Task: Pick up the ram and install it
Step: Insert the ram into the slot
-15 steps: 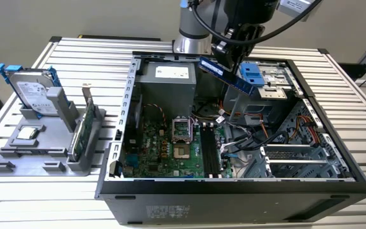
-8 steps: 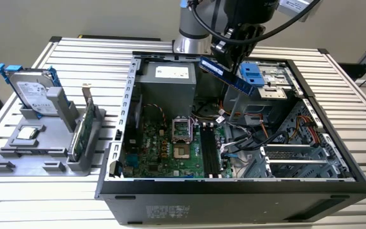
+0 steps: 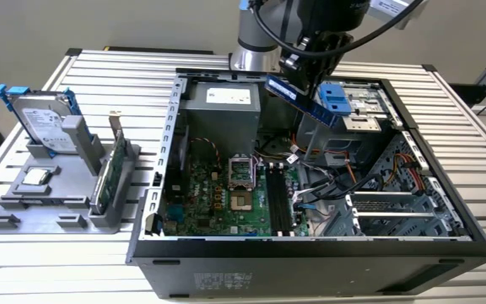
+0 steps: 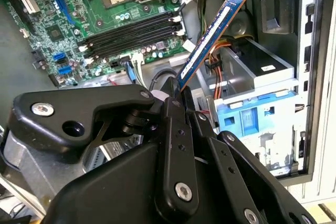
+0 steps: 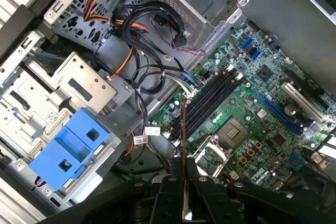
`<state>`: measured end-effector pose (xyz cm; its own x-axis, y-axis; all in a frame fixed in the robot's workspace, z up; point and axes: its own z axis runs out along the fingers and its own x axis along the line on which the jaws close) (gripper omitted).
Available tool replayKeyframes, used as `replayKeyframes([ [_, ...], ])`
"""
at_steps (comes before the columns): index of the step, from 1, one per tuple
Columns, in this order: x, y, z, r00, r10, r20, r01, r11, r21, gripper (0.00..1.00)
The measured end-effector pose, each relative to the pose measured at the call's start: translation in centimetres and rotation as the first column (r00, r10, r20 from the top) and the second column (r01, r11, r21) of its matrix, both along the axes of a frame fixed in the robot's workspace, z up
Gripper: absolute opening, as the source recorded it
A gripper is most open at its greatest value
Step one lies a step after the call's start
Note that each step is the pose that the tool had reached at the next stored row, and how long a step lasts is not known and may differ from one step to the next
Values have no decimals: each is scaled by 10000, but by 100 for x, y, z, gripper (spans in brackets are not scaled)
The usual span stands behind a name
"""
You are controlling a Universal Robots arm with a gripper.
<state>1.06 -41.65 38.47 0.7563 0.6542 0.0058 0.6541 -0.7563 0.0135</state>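
**Arm holds the ram in the air over the open computer**

In the exterior view the arm (image 3: 255,38) comes down from above, at the far side of the computer case (image 3: 311,247), which lies open on a slatted metal table (image 3: 99,63). The gripper (image 3: 292,75) points straight down into the case.

The gripper's fingers (image 4: 173,124) are pinched together near the middle of the ram (image 3: 306,101), with the stick clamped flat between them. The rest of the ram juts out free on both sides of the fingertips. It hangs tilted in the air between the grey power supply (image 3: 222,104) and the blue drive bracket (image 3: 333,101), touching neither.

The ram is well above the green motherboard (image 3: 218,202) and apart from the black memory slots (image 3: 278,196). In the first wrist view the ram (image 5: 183,145) is seen edge-on, a thin line rising from the gripper (image 5: 184,174) toward the slots (image 5: 210,100).

On the exterior view's left, outside the case, a grey stand (image 3: 40,202) holds a hard drive (image 3: 45,120) and a green card (image 3: 108,171), both upright.
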Motion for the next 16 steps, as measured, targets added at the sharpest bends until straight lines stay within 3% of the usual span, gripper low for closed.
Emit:
replayKeyframes([
  [16, 1, 0, 0, 9990, -439, 0, 439, 9990, 0, 0],
])
